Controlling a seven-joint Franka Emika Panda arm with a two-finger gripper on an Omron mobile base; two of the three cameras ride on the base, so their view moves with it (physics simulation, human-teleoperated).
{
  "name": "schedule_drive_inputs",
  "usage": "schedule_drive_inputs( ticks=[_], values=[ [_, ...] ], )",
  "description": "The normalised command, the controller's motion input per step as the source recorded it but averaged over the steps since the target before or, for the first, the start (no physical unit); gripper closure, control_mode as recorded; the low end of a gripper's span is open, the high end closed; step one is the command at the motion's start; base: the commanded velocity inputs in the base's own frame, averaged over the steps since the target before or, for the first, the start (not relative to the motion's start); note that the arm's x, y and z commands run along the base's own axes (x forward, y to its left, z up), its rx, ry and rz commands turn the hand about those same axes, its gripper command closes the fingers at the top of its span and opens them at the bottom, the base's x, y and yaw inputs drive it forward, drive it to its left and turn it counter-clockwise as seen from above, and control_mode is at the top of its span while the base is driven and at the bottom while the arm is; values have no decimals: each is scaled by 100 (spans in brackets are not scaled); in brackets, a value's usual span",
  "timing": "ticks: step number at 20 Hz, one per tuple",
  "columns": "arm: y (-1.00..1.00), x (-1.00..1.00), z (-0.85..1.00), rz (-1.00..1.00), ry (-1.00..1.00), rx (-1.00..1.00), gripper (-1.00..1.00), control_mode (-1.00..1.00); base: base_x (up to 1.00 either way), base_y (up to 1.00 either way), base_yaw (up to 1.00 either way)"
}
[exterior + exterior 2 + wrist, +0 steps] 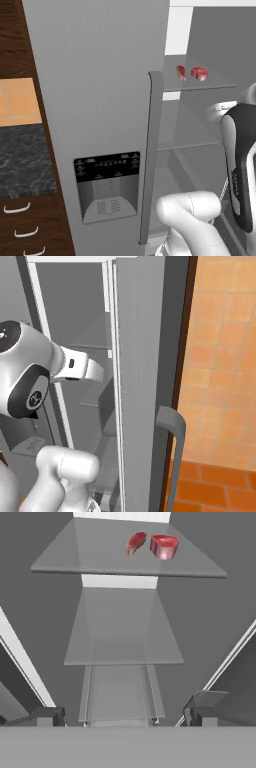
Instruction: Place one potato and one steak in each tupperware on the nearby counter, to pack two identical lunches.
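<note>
Nearest the hand camera, the gripper (122, 717) stands with its jaws spread wide, holding nothing and touching nothing — both fingertips hang in open air inside the open fridge (100, 100). Above them rise three glass shelves, and the top shelf (75, 559) carries two steaks: a thin red steak (135, 542) on the left, a thicker pink-red slab (164, 546) just beside it on the right, apart from each other. From the left base camera, the marbled counter (22, 160) lies left of the fridge door.
</note>
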Motion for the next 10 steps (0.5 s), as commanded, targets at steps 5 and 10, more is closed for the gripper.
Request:
schedule_drive_inputs(
  ticks=[5,10],
  values=[
    [-11,48,23,0,-15,0,-100,-100,0,0,0],
    [-20,72,0,-1,-15,0,-100,-100,0,0,0]
  ],
)
